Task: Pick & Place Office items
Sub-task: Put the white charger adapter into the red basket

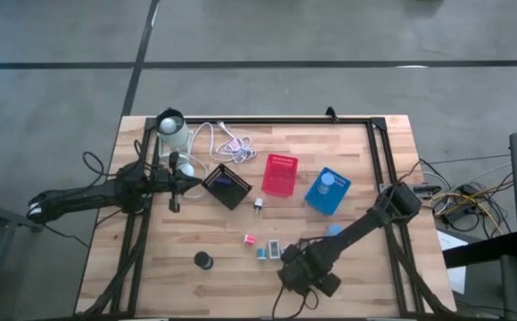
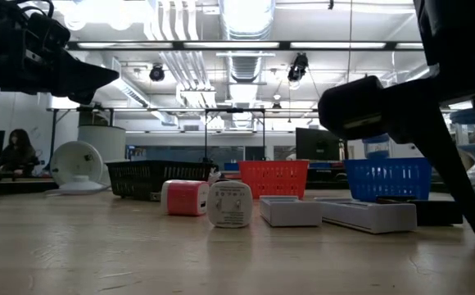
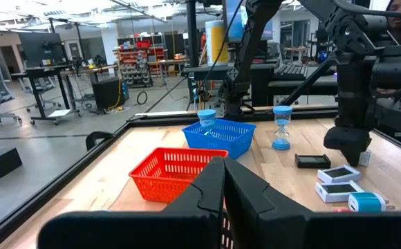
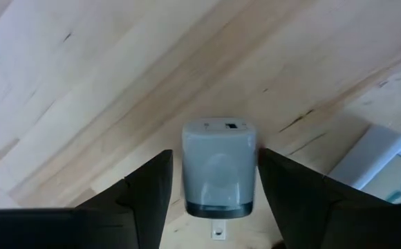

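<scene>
My right gripper (image 1: 292,263) hangs over the table's near side, pointing down, open. In the right wrist view its fingers (image 4: 148,187) stand on either side of a pale grey plug block (image 4: 219,169) lying on the wood. My left gripper (image 1: 178,185) waits shut above the table's left part, beside the black bin (image 1: 227,185). Resting on the table are a pink block (image 1: 250,239), a teal block (image 1: 261,253), white blocks (image 1: 274,248), a white plug (image 1: 258,205), a black disc (image 1: 204,259) and a pale-blue piece (image 1: 334,229). Another pale-blue piece (image 1: 328,179) stands in the blue bin (image 1: 316,198). My right gripper straddles the grey plug block from above, one finger at each long side (image 4: 254,166). A narrow gap shows on one side. On the other side I cannot tell whether the finger touches. The block lies flat on the table.
Red bin (image 1: 279,175) stands between the black and blue bins at mid table. A white lamp (image 1: 171,127) and its cable (image 1: 227,141) occupy the far left corner. A black frame rail (image 1: 379,152) runs along the table's edges. Bare wood lies near the left front.
</scene>
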